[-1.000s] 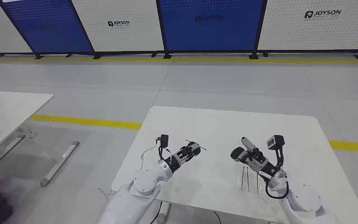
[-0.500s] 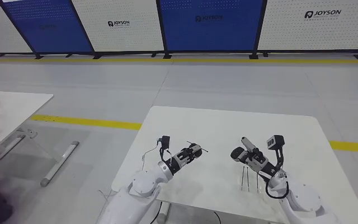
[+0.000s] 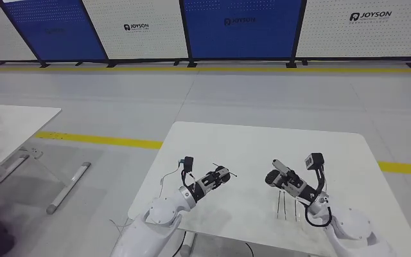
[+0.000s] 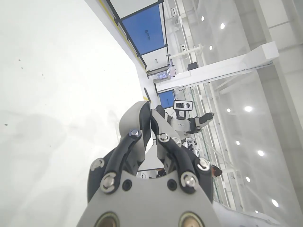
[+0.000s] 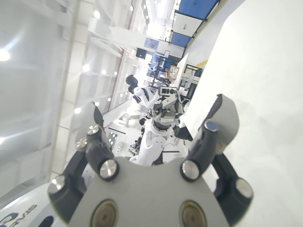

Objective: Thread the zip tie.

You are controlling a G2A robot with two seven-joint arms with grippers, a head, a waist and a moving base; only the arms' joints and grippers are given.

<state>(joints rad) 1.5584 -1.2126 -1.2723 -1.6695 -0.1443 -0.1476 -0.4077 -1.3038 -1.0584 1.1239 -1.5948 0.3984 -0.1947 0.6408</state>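
Left gripper (image 3: 221,172) is clamping the zip tie (image 3: 230,173) above the counter (image 3: 257,141), barely shifting. Right gripper (image 3: 273,172), spread wide and empty, is edging slightly closer, so threading probably hasn't begun yet.

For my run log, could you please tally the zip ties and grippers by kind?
Zip tie held in the left gripper: 1
Loose zip ties on the table, as far as I can tell: 3
Grippers, counting the open right gripper: 2
Total: 6
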